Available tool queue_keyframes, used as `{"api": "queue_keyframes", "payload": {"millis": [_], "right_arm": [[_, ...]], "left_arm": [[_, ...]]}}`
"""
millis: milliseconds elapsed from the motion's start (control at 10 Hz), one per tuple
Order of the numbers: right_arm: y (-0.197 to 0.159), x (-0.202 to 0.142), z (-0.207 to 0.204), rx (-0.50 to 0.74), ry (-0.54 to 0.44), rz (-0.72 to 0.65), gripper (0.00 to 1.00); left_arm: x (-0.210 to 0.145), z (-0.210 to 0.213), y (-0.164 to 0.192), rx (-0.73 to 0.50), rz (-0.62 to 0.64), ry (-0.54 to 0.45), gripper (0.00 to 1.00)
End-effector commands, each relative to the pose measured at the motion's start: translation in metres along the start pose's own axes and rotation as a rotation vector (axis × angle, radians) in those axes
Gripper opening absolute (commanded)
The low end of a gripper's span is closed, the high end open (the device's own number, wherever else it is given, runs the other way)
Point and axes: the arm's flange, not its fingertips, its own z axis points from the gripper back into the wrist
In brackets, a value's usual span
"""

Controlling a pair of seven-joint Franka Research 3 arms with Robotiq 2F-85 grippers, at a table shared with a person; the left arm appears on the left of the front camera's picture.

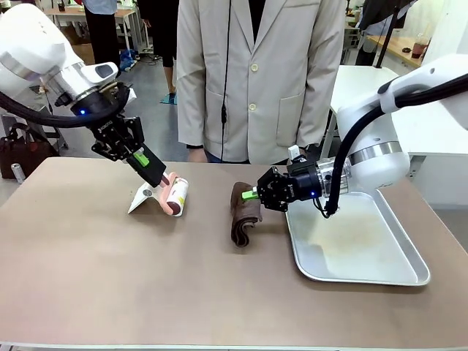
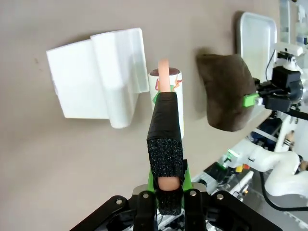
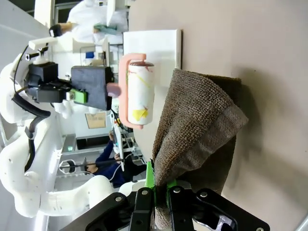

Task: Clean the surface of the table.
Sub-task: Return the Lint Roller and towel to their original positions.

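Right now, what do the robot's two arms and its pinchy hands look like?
Both arms are smooth, rounded white shells, the left arm and the right arm alike. A thick black cable loops beside the right one. Each ends in a black two-finger gripper, the left gripper and the right gripper, with bright green pads and a small blue light glowing on the wrist.

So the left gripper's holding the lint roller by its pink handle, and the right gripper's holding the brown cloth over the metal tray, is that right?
Not quite. The right gripper holds the brown cloth on the table, beside the metal tray, not over it; the front view shows this. The left gripper does hold the lint roller by its pink handle.
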Motion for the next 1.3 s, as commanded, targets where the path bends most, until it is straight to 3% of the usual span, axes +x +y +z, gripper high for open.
{"api": "queue_keyframes", "payload": {"millis": [0, 300, 1200], "right_arm": [[-0.003, 0.001, -0.002, 0.046, -0.012, 0.026, 0.09], [-0.008, 0.003, -0.001, 0.056, -0.012, 0.019, 0.09], [-0.008, 0.010, -0.004, 0.056, -0.029, -0.007, 0.09]], "left_arm": [[0.012, 0.003, -0.001, 0.024, 0.025, -0.051, 0.21], [0.019, -0.003, 0.001, -0.004, 0.030, -0.151, 0.21], [0.028, -0.026, 0.015, 0.032, 0.041, -0.085, 0.21]]}}
